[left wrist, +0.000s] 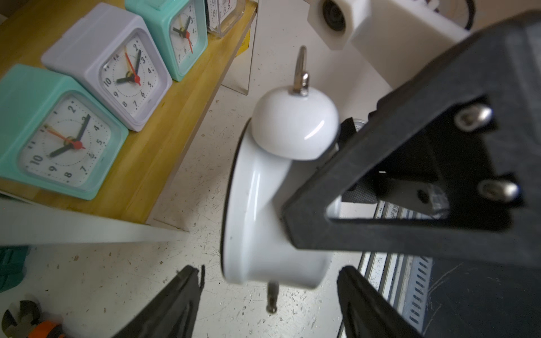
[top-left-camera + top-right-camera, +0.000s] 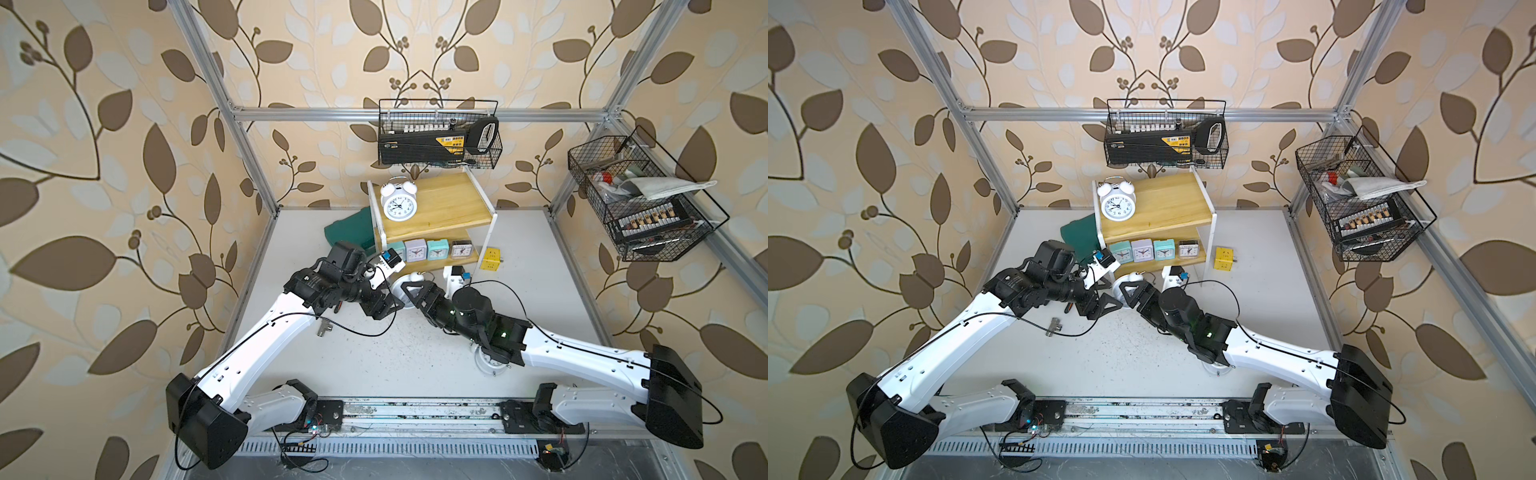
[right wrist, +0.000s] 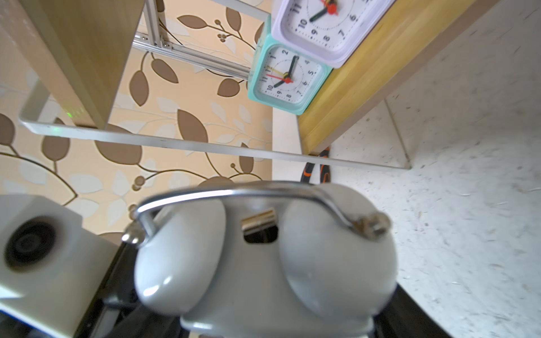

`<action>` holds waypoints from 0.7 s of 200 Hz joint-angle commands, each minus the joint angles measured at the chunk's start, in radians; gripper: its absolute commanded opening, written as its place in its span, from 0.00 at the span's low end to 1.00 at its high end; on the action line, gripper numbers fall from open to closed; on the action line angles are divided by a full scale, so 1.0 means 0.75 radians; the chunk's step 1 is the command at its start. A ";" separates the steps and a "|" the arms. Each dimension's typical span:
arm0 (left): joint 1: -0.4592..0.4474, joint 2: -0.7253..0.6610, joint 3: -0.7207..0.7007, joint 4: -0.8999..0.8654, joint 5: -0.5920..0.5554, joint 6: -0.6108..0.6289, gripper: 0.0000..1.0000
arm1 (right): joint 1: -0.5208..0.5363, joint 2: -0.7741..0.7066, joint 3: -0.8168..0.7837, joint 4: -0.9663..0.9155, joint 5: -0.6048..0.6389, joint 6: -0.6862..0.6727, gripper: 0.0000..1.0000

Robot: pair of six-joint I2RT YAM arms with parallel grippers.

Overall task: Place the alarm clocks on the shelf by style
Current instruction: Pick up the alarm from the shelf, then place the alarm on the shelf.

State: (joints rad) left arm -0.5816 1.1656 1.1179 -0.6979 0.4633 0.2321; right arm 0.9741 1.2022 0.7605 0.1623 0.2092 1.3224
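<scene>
The right gripper [image 2: 409, 292] is clamping the held twin-bell clock [image 1: 263, 204] across its white drum, with one black finger pressing on the back beside a bell. The left gripper [image 1: 269, 273] is standing released, its fingers [image 1: 175, 304] sitting apart on either side of the drum's lower rim with a gap showing on both sides. The clock is hanging well above the surface [image 2: 374, 357], at about 6 o'clock from the shelf [image 2: 453, 203] in both top views, near the lower tier where the four square clocks [image 2: 428, 250] are sitting in a row. The upper-tier twin-bell clock [image 2: 398, 203] is standing at the 9 o'clock end of the top board, leaving bare wood toward 3 o'clock. The third twin-bell clock [image 2: 490, 362] is lying on the surface at roughly 5 o'clock from the held one, mostly hidden under the right arm. The held clock is looking like a rigid, glossy shell, so it is probably behaving as a light but slippery load, apt to twist in a two-finger pinch. The drum's flat front and back are seeming the soundest hold. The domed bells, thin handle and slim feet are offering poor, bendable purchase, and the dial cover is likely risking scratches under hard pressure.
</scene>
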 commanded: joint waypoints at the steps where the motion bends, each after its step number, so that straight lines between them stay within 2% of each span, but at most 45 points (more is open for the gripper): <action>1: 0.024 -0.056 0.019 -0.004 0.090 0.018 0.78 | -0.040 -0.068 0.125 -0.177 0.059 -0.222 0.64; 66: 0.086 -0.079 0.020 -0.067 0.257 0.056 0.79 | -0.076 -0.046 0.535 -0.734 0.174 -0.817 0.63; 108: 0.095 -0.084 0.018 -0.082 0.284 0.067 0.79 | -0.076 0.033 0.824 -0.997 0.280 -1.076 0.63; 140: 0.102 -0.086 0.012 -0.081 0.290 0.071 0.79 | -0.087 0.106 1.008 -1.108 0.375 -1.200 0.63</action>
State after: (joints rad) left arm -0.5224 1.1255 1.1179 -0.7498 0.6388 0.2630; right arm 0.9176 1.2526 1.4193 -0.5816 0.3996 0.5526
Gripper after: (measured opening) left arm 0.789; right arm 0.800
